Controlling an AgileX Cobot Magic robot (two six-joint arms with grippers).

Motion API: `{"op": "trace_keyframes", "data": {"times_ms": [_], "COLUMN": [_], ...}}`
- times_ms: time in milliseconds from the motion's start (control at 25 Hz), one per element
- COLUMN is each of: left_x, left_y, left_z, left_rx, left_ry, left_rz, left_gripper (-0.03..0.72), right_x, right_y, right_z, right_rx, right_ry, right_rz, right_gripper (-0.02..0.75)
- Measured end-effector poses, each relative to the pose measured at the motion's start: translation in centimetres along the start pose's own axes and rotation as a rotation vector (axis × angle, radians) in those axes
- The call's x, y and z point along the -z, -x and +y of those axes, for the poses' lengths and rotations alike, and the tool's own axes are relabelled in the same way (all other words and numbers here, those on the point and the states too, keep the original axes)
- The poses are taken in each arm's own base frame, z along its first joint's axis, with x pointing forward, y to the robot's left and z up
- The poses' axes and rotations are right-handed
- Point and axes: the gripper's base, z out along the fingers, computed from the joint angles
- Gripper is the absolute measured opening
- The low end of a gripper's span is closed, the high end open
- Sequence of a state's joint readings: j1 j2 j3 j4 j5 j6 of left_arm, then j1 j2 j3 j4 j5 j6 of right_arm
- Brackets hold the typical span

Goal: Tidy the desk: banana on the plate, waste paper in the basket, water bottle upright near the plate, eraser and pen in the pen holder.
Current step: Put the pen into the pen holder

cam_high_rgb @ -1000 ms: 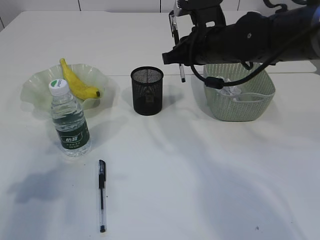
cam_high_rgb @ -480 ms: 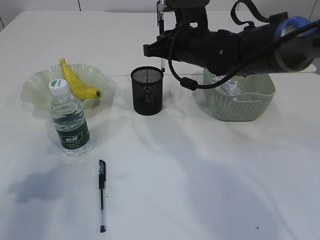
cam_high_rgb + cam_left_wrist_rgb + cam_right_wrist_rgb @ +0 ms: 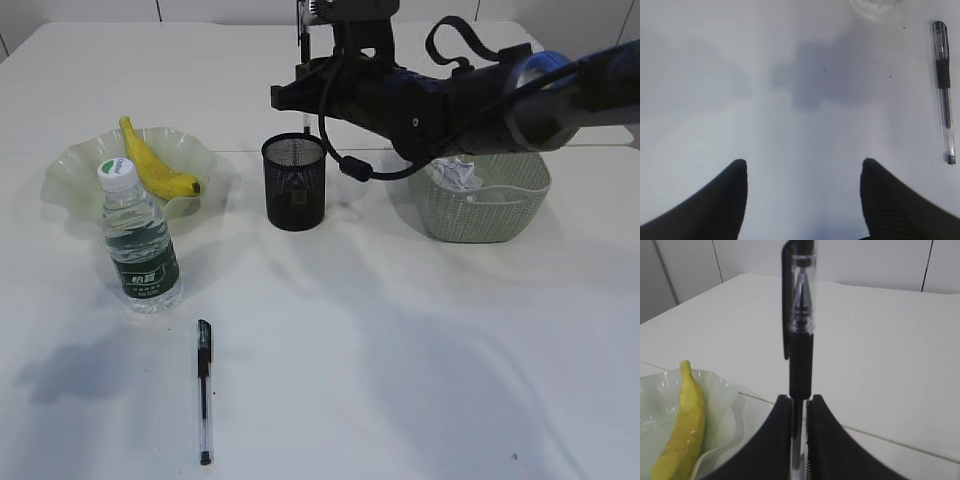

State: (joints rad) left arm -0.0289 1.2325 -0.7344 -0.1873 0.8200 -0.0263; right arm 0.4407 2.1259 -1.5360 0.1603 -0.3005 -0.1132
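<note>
the right hand [image 3: 305, 60] and its dark arm hang above the pen holder [image 3: 294, 181], clamped on a pen [image 3: 799, 355] and blocking the way to the cup's mouth from above and from the right. the same arm crosses over the basket [image 3: 482, 196], covering part of its opening. left of the cup, the plate [image 3: 70, 170] and the water bottle [image 3: 139, 240] stand close together, leaving only a narrow lane between them. the second pen [image 3: 203, 388] lies alone on the front surface [image 3: 420, 380], open on all sides. the left hand [image 3: 804, 167] hovers spread over bare surface, that pen off to one side.
</note>
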Motion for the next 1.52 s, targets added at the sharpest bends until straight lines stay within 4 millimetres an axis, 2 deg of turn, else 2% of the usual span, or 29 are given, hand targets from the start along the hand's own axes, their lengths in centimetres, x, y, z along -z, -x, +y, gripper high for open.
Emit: {"op": "trace_keyframes", "data": {"times_ms": [560,800,1040,1520], "left_x": [0.0,0.0,0.0,0.0], "left_y": [0.0,0.1,0.1,0.1], "left_z": [0.0,0.0,0.0,0.0], "left_rx": [-0.004,-0.004,-0.005,-0.005], "left_ry": [0.004,0.004,0.004,0.004], "left_rz": [-0.004,-0.01,-0.012,-0.012], "left_gripper": [0.496,0.496,0.496,0.496], "right_x": [-1.7,-1.7,-2.1,-2.1], "right_y": [-3.0,-2.9,-3.8,-3.8], "right_z": [0.1,0.1,0.1,0.1], "right_rx": [0.037,0.039,0.039,0.041], "right_ry": [0.019,0.02,0.02,0.021], "right_rz": [-0.014,-0.025,-0.011,-0.016], "right_gripper": [0.041,0.041,0.041,0.041]}}
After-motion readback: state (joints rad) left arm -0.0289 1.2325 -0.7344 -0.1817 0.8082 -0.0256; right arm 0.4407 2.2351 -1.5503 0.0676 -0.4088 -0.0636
